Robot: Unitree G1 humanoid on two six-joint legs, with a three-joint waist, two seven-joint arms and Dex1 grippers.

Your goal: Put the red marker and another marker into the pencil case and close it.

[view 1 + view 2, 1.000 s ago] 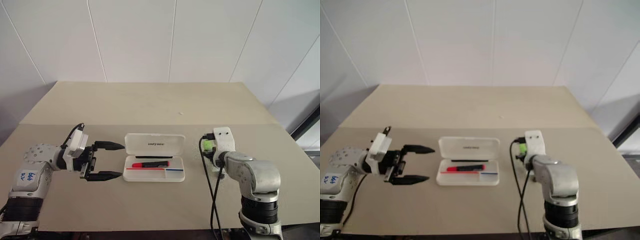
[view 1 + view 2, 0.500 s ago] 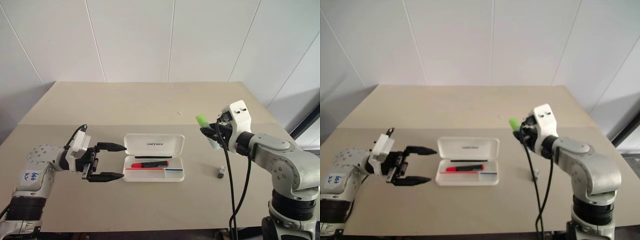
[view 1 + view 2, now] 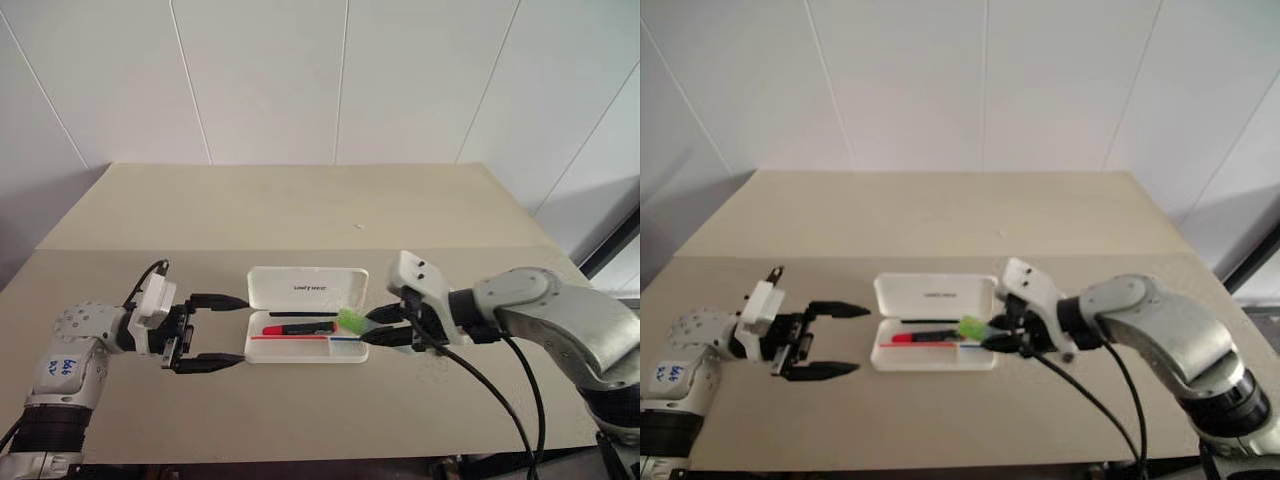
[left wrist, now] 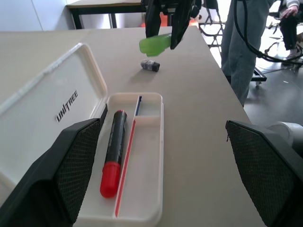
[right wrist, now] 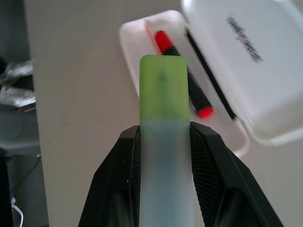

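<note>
The white pencil case [image 3: 280, 295] lies open at the table's middle, lid tipped back. In its tray rests the red marker [image 3: 300, 328], red with a black section. My right gripper [image 3: 372, 328] is shut on the other marker, a pale green highlighter [image 3: 351, 320]; its lime cap hangs over the tray's right end. The right wrist view looks along the highlighter [image 5: 164, 109] to the red marker [image 5: 182, 78] below. Just left of the case, my left gripper [image 3: 225, 332] stands open and level with nothing in it, facing the tray [image 4: 147, 165].
A small grey object [image 4: 150, 65] lies on the table beyond the case's right end. A person's legs [image 4: 246, 38] stand past the table's right edge. Bare tabletop stretches behind the case and in front of it.
My right arm has swung left, rolling its wrist and carrying the highlighter from the table's right side to the case's right end. The left gripper has stayed put.
</note>
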